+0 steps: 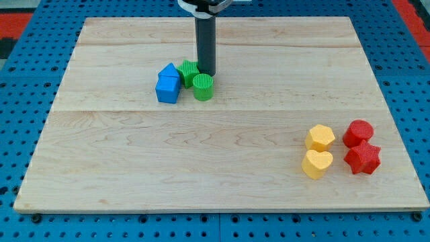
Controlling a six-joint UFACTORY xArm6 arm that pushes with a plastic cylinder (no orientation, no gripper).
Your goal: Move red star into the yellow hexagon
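Note:
The red star [363, 158] lies at the view's lower right, just below a red round block [358, 132]. The yellow hexagon [320, 138] sits to the star's left and slightly higher, a small gap apart. A yellow heart [316, 163] lies right below the hexagon. My tip [206, 72] is far away at the view's upper middle, just behind a green cylinder [203, 87] and beside a green star-like block [189, 70].
Two blue blocks [168, 84] sit pressed together left of the green ones. The wooden board [222, 181] lies on a blue pegboard; its right edge runs close to the red blocks.

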